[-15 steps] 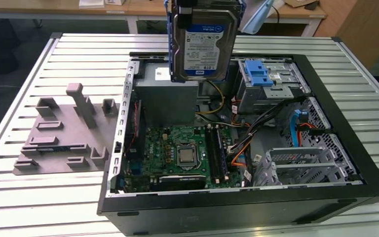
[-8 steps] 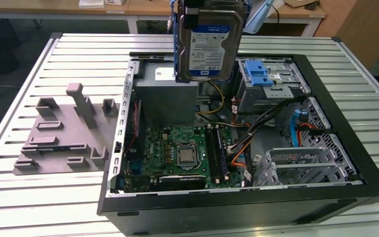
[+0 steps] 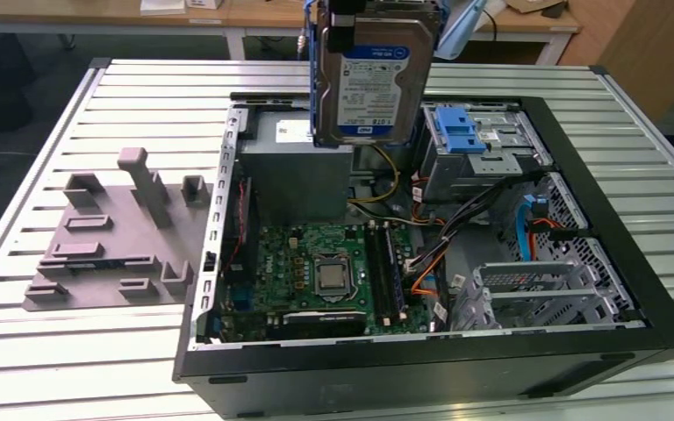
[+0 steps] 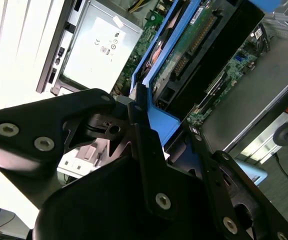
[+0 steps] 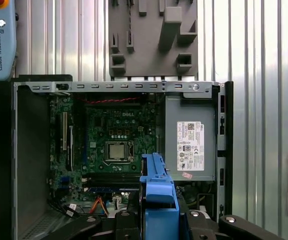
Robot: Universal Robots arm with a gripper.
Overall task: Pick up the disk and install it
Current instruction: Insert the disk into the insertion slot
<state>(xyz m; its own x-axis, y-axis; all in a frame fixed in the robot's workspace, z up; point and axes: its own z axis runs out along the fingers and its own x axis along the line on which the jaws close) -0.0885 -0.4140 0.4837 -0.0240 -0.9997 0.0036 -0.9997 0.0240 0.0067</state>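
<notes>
Disk point(image 3: 372, 88) aloft over the open case point(image 3: 431, 364), my hand point(image 4: 165, 115) clamped on its blue bracket point(image 5: 159, 200).
Rigid, dense, likely shock-sensitive; bracket edges look the safest hold, not the circuit side.

Surface point(image 3: 80, 368): carries two items side by side.
- Fixture block point(image 3: 115, 237): on the surface, at the exterior view's left, just beside the computer case.
- Computer case point(image 3: 431, 373): lying open on the surface, at the exterior view's centre and right.
  - Motherboard point(image 3: 313, 267): flat on the case floor, in the near part on the exterior view's left side.
  - Power-supply box point(image 3: 296, 171): in the case, behind the motherboard.
  - Drive cage point(image 3: 477, 149): in the far corner, on the exterior view's right of the power-supply box.
  - Cables point(image 3: 431, 232): between the motherboard and the drive cage.
- Disk point(image 3: 372, 83): upright above the open case, clamped in the pincer point(image 4: 170, 137), overlapping the power-supply box in the exterior view.
</notes>
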